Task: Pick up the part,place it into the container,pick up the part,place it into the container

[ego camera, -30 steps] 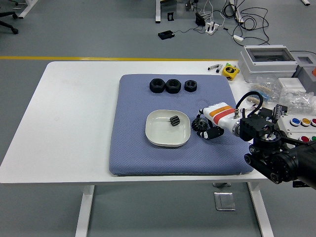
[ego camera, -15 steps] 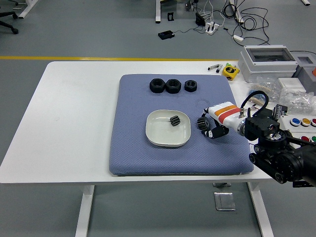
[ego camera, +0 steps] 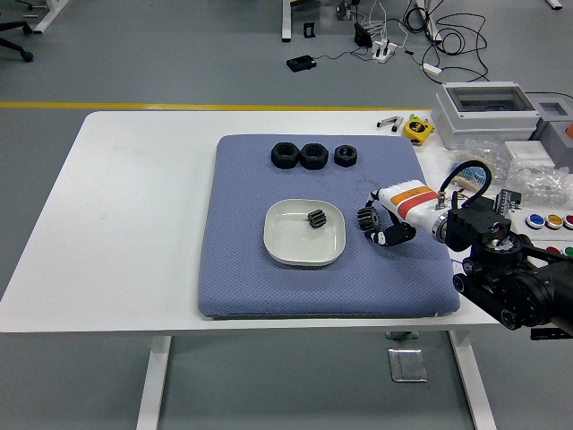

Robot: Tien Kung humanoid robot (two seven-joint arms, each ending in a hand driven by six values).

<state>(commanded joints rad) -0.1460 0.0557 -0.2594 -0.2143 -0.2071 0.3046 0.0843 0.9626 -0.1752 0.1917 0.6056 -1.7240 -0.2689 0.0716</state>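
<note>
A white square dish (ego camera: 285, 244) sits on the blue mat (ego camera: 242, 278), and one small black gear (ego camera: 315, 219) lies in it. My right hand (ego camera: 378, 222), white with an orange band, hovers just right of the dish, its black fingers shut on a second black gear (ego camera: 366, 218). Three black nut-like parts (ego camera: 313, 155) stand in a row near the mat's far edge. The left arm is out of the picture.
Right of the mat stand a grey box (ego camera: 486, 109), a yellow tape measure (ego camera: 417, 128), bagged small parts (ego camera: 546, 186) and a panel with coloured buttons (ego camera: 545, 221). The table's left half (ego camera: 134, 215) is bare white surface.
My right hand has lifted slightly and drawn a little back and to the right, still holding the gear. The gear in the dish has not moved.
</note>
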